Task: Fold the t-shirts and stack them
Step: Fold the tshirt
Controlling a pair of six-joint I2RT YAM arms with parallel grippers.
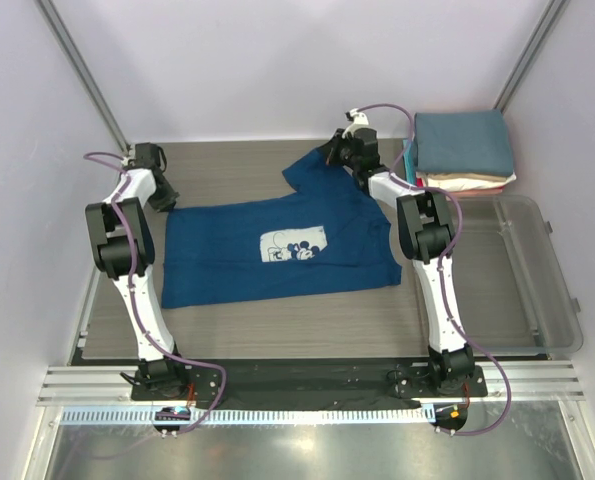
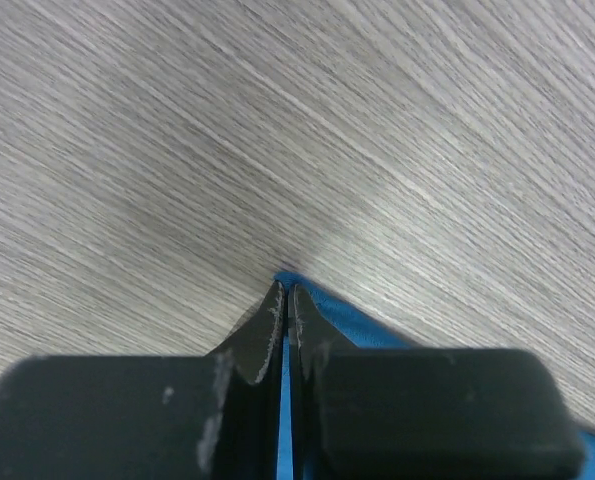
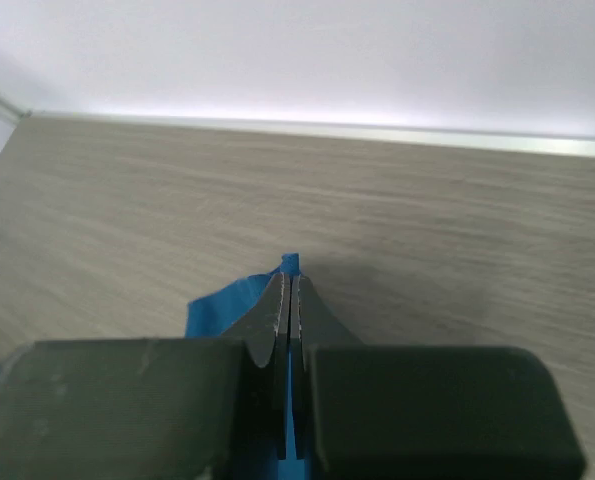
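The royal-blue t-shirt (image 1: pixel 277 245) lies spread on the wooden table, its white cartoon-mouse print (image 1: pixel 294 245) facing up. My left gripper (image 1: pixel 160 195) is shut on the shirt's far left corner; blue cloth (image 2: pixel 377 330) shows between and beside the fingers (image 2: pixel 286 305). My right gripper (image 1: pixel 339 152) is shut on the shirt's far right corner, near the sleeve; blue cloth (image 3: pixel 222 305) sticks out past the fingertips (image 3: pixel 289 290). A stack of folded tees (image 1: pixel 464 148) sits at the far right, slate-blue on top, cream below, a teal edge at its left side.
A clear plastic bin (image 1: pixel 537 270) lies at the right, beside the right arm and in front of the folded stack. White walls and metal posts enclose the table at the back and sides. A metal rail (image 1: pixel 307 385) runs along the near edge.
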